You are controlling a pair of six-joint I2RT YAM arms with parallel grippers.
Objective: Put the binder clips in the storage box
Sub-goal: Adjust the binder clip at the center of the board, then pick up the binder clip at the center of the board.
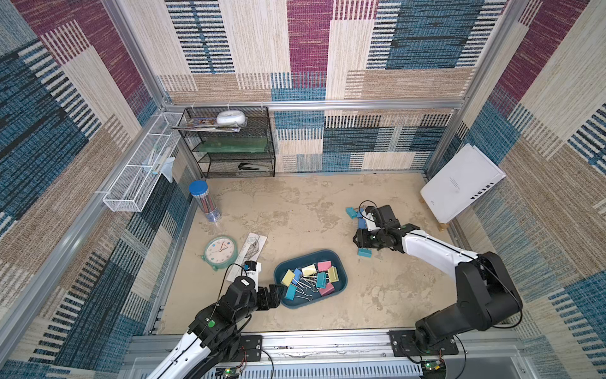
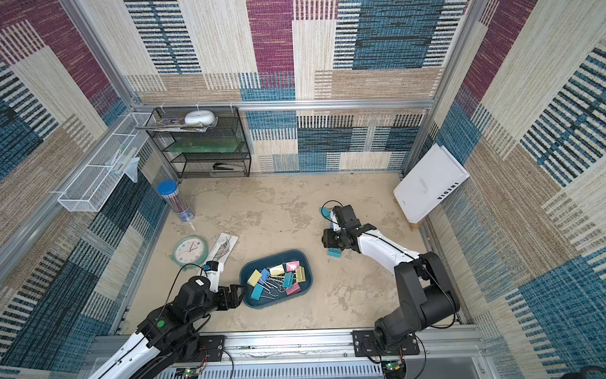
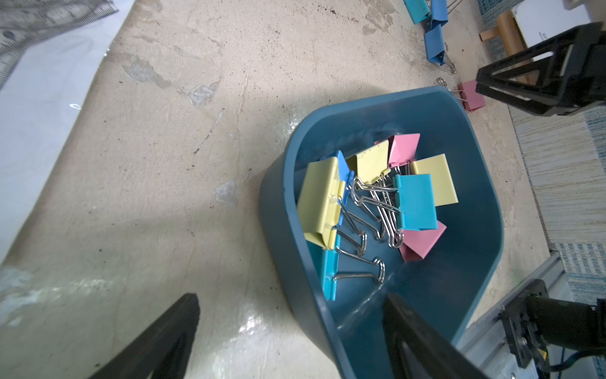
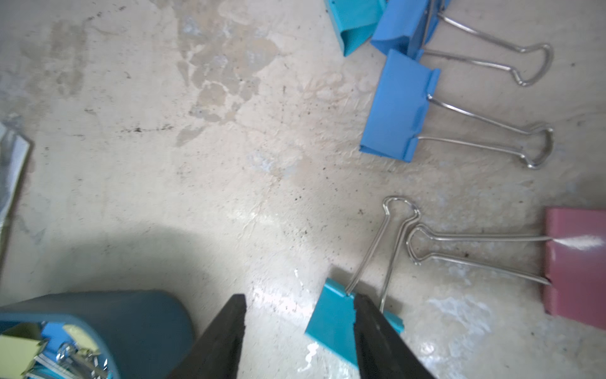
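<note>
Altogether thirteen clips (image 1: 321, 279) show. Eight lie in the box (image 1: 311, 259) at lower centre of both top views: three yellow, two pink, two teal and one blue. Five lie loose on the table (image 1: 295, 210) to the box's upper right: two teal, two blue and one pink. The boxed blue clip (image 3: 342, 165) is mostly hidden behind a yellow one, and the wire handles there are tangled, so it is hard to tell which handle belongs to which clip. The pink clip (image 4: 577, 262) on the table is covered by the right arm in both top views and cut by the frame edge in the right wrist view. The far teal clip (image 4: 354, 23) is also cut off there. The left gripper (image 3: 292, 302) stands wide at the box's left end with the wall between its fingers, one inside and one outside. It holds nothing, and whether it touches the wall I cannot tell. The right gripper (image 4: 298, 302) is partly spread over bare table, its gap empty. One finger (image 4: 377, 338) overlaps the near teal clip (image 4: 331, 321); whether they touch is unclear.
</note>
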